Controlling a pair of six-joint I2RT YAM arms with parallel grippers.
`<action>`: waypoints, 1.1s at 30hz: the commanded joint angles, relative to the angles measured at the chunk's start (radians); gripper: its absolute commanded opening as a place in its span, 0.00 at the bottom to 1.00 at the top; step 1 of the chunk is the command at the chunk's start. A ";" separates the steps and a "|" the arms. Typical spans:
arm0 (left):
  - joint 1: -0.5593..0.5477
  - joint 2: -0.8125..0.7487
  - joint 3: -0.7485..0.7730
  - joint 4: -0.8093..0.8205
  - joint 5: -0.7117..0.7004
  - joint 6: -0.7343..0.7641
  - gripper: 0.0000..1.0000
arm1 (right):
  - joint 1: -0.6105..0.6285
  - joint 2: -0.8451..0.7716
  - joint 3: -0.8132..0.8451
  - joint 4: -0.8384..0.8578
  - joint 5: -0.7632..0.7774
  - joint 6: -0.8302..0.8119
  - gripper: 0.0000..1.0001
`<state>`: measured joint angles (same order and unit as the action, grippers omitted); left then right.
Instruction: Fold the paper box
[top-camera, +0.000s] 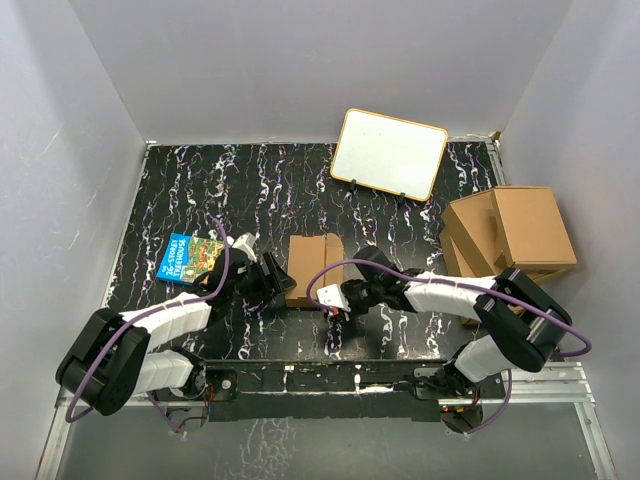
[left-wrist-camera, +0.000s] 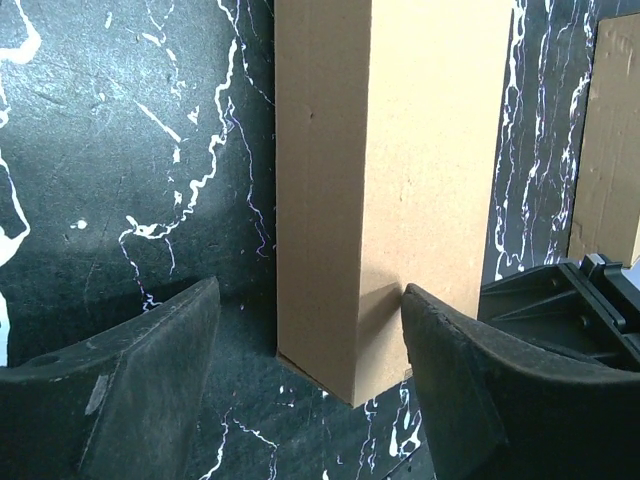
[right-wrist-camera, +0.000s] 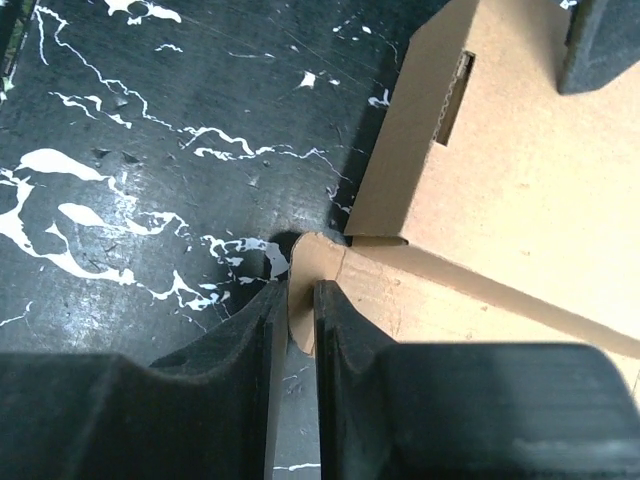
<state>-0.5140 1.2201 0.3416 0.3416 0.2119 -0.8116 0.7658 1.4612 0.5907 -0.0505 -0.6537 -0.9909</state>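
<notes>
Arms are bent low over the black marbled table (top-camera: 200, 190), with both forearms angled inward toward the paper box (top-camera: 315, 265), which is set near the table's centre. The left gripper (top-camera: 272, 280) is placed at the box's 9 o'clock side. In its wrist view the jaws are spread wide around a corner of the box, one finger (left-wrist-camera: 470, 370) touching a cardboard face and the other held apart from it. The right gripper (top-camera: 330, 300) is laid at the box's 5 o'clock corner, its fingers (right-wrist-camera: 350, 340) slightly open at a rounded tab of the box, beside a slotted flap. A blue picture book (top-camera: 190, 258) is seen at the box's 9 o'clock, a whiteboard (top-camera: 388, 153) at 1 o'clock, and stacked cardboard boxes (top-camera: 510, 232) at 3 o'clock.
</notes>
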 joint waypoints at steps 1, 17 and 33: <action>0.004 -0.007 0.001 -0.003 -0.002 0.018 0.69 | -0.021 -0.022 0.026 0.053 -0.022 0.046 0.20; 0.004 0.062 0.083 -0.079 0.009 0.101 0.65 | -0.054 0.020 0.110 0.012 -0.069 0.221 0.14; 0.004 0.071 0.087 -0.106 -0.013 0.104 0.62 | -0.089 0.030 0.123 -0.011 -0.055 0.264 0.12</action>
<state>-0.5137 1.2758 0.4118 0.3023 0.2249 -0.7410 0.6876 1.4887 0.6731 -0.0795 -0.6838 -0.7567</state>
